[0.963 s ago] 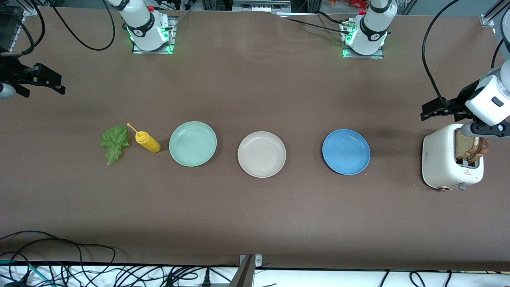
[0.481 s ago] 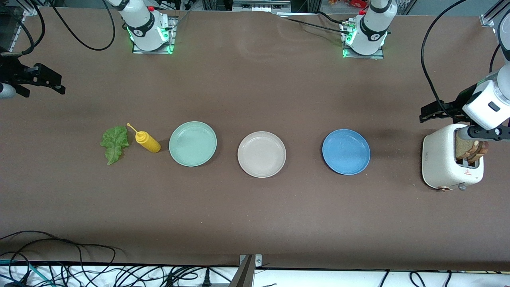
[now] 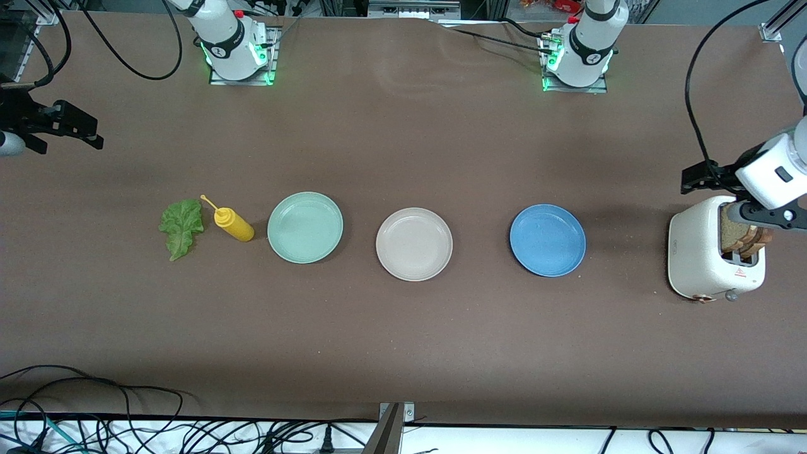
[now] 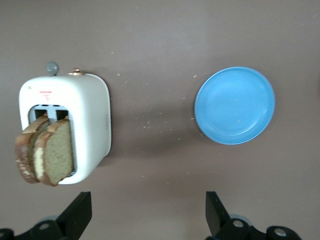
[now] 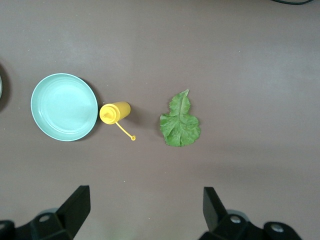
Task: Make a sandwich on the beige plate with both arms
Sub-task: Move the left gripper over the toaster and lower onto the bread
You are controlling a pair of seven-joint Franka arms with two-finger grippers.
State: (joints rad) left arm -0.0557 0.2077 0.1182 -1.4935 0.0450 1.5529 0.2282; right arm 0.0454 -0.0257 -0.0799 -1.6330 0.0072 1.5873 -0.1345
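The beige plate (image 3: 414, 244) sits bare mid-table between a mint green plate (image 3: 305, 227) and a blue plate (image 3: 547, 239). Two brown bread slices (image 3: 745, 236) (image 4: 50, 152) stand up out of a white toaster (image 3: 700, 255) (image 4: 90, 125) at the left arm's end. A green lettuce leaf (image 3: 181, 227) (image 5: 180, 124) lies flat at the right arm's end. My left gripper (image 3: 703, 178) (image 4: 148, 210) hangs open and empty over the table beside the toaster. My right gripper (image 3: 66, 126) (image 5: 145, 207) waits open and empty, high over the table's end near the lettuce.
A yellow squeeze bottle (image 3: 233, 224) (image 5: 115, 111) stands upright between the lettuce and the mint green plate (image 5: 64, 107). The blue plate (image 4: 235, 105) also shows in the left wrist view. Cables run along the table's near edge.
My left arm has shifted a little toward its end of the table, over the toaster. The right arm and everything on the table have stayed put.
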